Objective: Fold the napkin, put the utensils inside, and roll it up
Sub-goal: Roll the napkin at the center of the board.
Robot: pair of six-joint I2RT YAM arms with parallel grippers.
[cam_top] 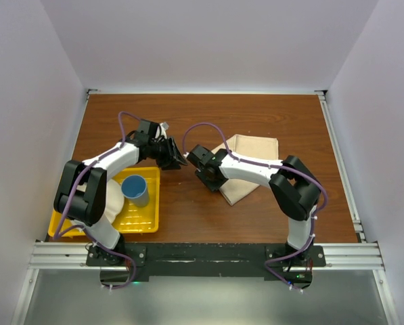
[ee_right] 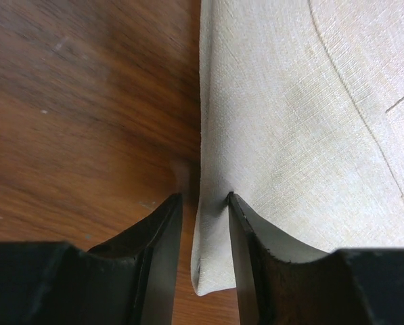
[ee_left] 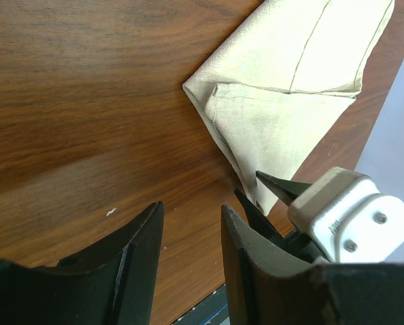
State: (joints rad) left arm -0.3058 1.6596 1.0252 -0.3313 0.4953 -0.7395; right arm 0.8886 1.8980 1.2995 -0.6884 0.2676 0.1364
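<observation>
The beige napkin [cam_top: 252,147] lies partly folded on the wooden table, right of centre. It also shows in the left wrist view [ee_left: 269,115] with one flap turned over. My right gripper [cam_top: 208,177] is low at its left edge. In the right wrist view the jaws [ee_right: 203,198] are apart, with a napkin [ee_right: 289,122] corner between them; the right finger touches the cloth, the left one does not. My left gripper [cam_top: 176,159] hovers just left of it, open and empty [ee_left: 191,206]. The knife is out of view.
A yellow tray [cam_top: 144,220] at the near left holds a blue cup [cam_top: 135,189] and a white plate [cam_top: 110,196]. White walls enclose the table on three sides. A metal rail [cam_top: 202,254] runs along the near edge. The two grippers are close together.
</observation>
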